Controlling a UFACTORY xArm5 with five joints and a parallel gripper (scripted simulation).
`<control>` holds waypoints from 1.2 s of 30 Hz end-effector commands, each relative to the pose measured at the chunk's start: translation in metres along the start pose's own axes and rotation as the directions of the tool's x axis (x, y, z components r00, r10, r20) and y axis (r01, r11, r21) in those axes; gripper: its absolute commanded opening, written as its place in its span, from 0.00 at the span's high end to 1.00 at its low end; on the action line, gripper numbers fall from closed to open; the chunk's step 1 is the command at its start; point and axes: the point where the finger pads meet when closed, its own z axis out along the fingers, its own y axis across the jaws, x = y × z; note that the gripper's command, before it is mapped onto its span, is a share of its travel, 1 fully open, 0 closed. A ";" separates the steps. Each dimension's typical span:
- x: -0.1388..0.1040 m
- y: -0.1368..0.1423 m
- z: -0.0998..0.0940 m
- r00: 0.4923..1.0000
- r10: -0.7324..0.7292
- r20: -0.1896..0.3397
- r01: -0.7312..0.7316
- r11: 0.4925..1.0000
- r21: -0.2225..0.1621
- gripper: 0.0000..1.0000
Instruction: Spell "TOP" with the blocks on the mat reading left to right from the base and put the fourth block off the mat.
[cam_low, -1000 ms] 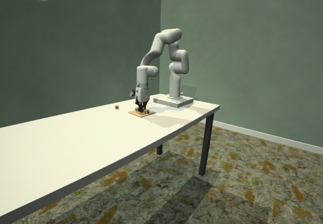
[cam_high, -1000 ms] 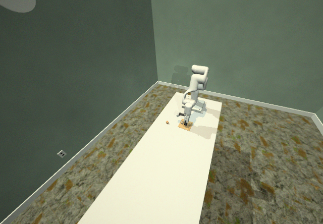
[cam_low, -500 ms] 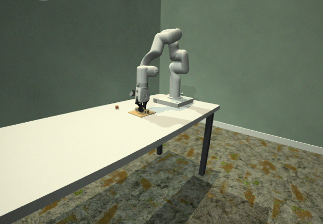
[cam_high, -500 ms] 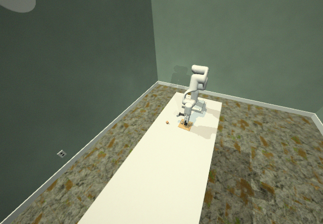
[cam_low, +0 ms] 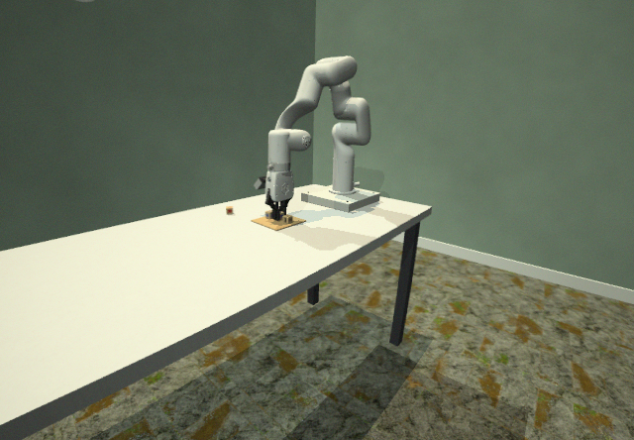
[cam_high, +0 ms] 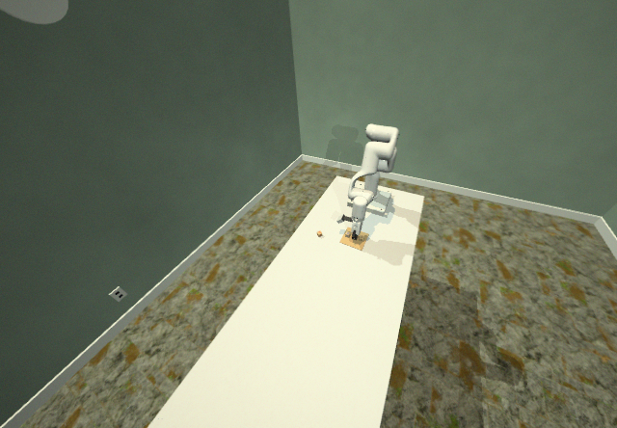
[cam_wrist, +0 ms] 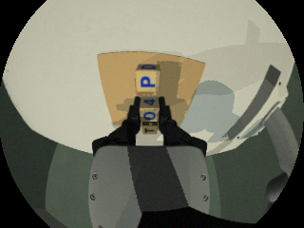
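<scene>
You have the gripper [cam_high: 354, 237] [cam_low: 277, 216] [cam_wrist: 149, 104] low over the tan mat [cam_high: 354, 245] [cam_low: 276, 226] [cam_wrist: 111, 81], its jaws pinching the O block [cam_wrist: 149, 114] from both sides. The mat lies flat on the white table [cam_high: 318, 313] [cam_low: 154, 272] [cam_wrist: 57, 57], right of centre in the top view and near the middle of the exterior view.

In your wrist view, the P block [cam_wrist: 147, 82] sits above the O block, and the T block [cam_wrist: 149, 128] shows below it, near the mat's lower edge and partly hidden; you cannot tell there whether the T block is fully on the mat. The three form a nearly straight line up the frame. The fourth block [cam_high: 319, 233] [cam_low: 229, 210] rests on the table off the mat, to the mat's left in both your top and exterior views
</scene>
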 end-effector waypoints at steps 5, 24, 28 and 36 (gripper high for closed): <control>0.000 -0.001 -0.001 1.000 0.000 0.000 0.000 1.000 0.003 0.79; 0.000 -0.001 -0.001 1.000 0.000 0.000 0.000 1.000 0.003 0.79; 0.000 -0.001 0.000 1.000 0.000 0.000 0.000 1.000 0.003 0.79; -0.001 -0.001 0.002 1.000 0.000 0.000 0.000 1.000 0.003 0.79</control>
